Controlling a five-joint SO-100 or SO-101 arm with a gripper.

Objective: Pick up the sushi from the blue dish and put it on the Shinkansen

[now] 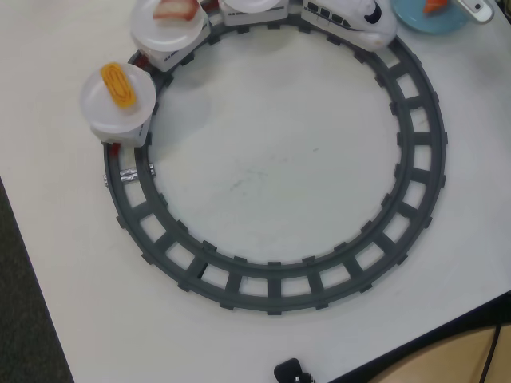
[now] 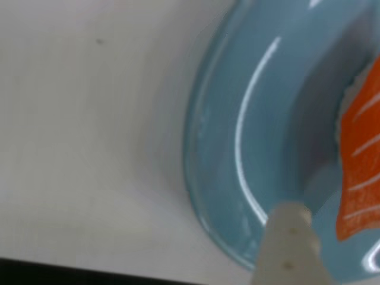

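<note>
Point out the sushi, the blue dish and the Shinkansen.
sushi [image 2: 360, 160]: wrist view, on the orange striped topping.
blue dish [image 2: 228, 119]: wrist view, on the bare rim.
Shinkansen [image 1: 351, 17]: overhead view, on the white roof near the nose.

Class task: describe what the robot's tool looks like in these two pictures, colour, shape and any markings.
Little of it shows. In the wrist view one finger of the tool is off-white, blunt-tipped and widening toward the bottom edge, with two small dimples. In the overhead view a white tip with a slot juts in at the top right corner. No cables are visible.
</note>
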